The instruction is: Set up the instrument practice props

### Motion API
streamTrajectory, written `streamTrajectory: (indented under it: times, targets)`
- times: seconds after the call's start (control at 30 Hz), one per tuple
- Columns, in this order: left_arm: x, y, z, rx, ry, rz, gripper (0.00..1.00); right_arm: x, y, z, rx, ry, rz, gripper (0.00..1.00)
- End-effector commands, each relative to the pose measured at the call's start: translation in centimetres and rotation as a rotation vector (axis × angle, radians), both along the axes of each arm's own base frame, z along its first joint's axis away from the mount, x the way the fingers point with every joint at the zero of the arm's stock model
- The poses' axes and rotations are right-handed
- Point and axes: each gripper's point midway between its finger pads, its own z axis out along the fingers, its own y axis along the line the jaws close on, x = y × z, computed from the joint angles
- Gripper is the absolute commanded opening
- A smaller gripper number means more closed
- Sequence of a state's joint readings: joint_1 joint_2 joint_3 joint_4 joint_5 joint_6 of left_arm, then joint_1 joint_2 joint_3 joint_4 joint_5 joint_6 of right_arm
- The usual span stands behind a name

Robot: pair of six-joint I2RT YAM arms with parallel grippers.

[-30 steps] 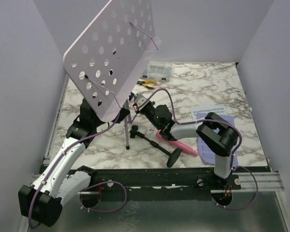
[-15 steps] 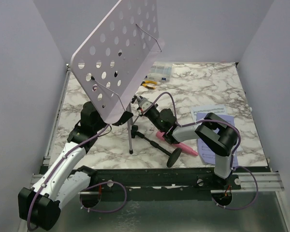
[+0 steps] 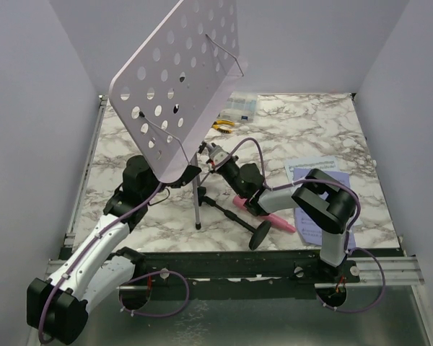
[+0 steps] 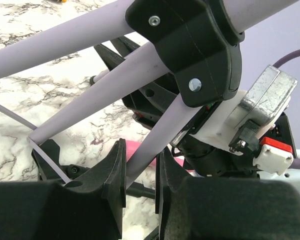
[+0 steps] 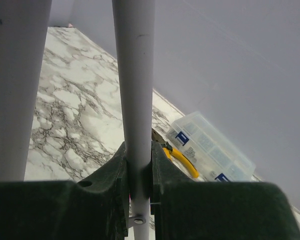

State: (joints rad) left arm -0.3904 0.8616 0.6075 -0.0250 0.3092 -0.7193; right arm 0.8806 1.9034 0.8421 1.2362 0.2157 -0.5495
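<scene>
The lilac perforated music-stand plate (image 3: 180, 79) is tilted high above the table on its tripod (image 3: 196, 205), one leg tip on the marble. My left gripper (image 3: 182, 177) is shut on a lilac tripod leg (image 4: 155, 145) just below the black hub (image 4: 190, 45). My right gripper (image 3: 213, 154) is shut on another lilac tube of the stand (image 5: 137, 90). The pink toy microphone (image 3: 278, 220) lies flat with its black round-base stand (image 3: 260, 234) near the front edge. A white printed page (image 3: 310, 171) and a lavender page (image 3: 351, 238) lie at the right, partly under my right arm.
A clear compartment box (image 3: 238, 107) and yellow-handled pliers (image 3: 222, 124) lie at the back centre; both also show in the right wrist view, the box (image 5: 212, 150) and the pliers (image 5: 182, 161). Lilac walls enclose the marble table (image 3: 130, 144).
The stand has swung more upright and shifted to the right, its foot moving right on the marble. My left arm followed it rightward; both grippers kept their hold.
</scene>
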Motion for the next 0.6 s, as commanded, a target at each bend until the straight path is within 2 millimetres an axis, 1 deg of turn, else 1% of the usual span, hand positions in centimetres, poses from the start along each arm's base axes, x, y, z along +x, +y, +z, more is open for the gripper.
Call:
streamTrajectory:
  times: [0.0, 0.13, 0.23, 0.27, 0.37, 0.47, 0.5, 0.53, 0.57]
  targets:
    - [-1.9, 10.4, -13.6, 0.288, 0.49, 0.542, 0.0, 0.3, -6.5, -9.3, -0.149, 0.219, -0.291, 0.0]
    - [-0.5, 12.5, -12.1, 0.36, 0.406, 0.624, 0.0, -1.2, -6.0, -10.4, -0.124, 0.275, -0.293, 0.0]
    - [0.3, 13.8, -11.9, 0.427, 0.389, 0.665, 0.0, -2.3, -4.9, -11.2, -0.113, 0.313, -0.308, 0.0]
    - [0.5, 14.2, -11.9, 0.438, 0.388, 0.679, 0.02, -2.7, -4.5, -11.4, -0.11, 0.322, -0.322, 0.0]
    - [1.1, 15.1, -12.0, 0.468, 0.382, 0.704, 0.14, -3.3, -3.4, -12.0, -0.092, 0.346, -0.38, 0.0]
    - [1.6, 15.9, -11.6, 0.48, 0.374, 0.728, 0.17, -4.0, -2.3, -13.2, -0.065, 0.409, -0.362, 0.0]
    - [1.7, 16.2, -11.4, 0.479, 0.367, 0.74, 0.22, -4.2, -2.1, -13.8, -0.065, 0.436, -0.357, 0.0]
    - [1.8, 16.4, -11.2, 0.477, 0.364, 0.75, 0.28, -4.3, -1.9, -13.9, -0.062, 0.446, -0.357, 0.0]
    - [1.9, 16.7, -11.0, 0.475, 0.359, 0.757, 0.32, -4.3, -1.7, -13.9, -0.062, 0.444, -0.359, 0.0]
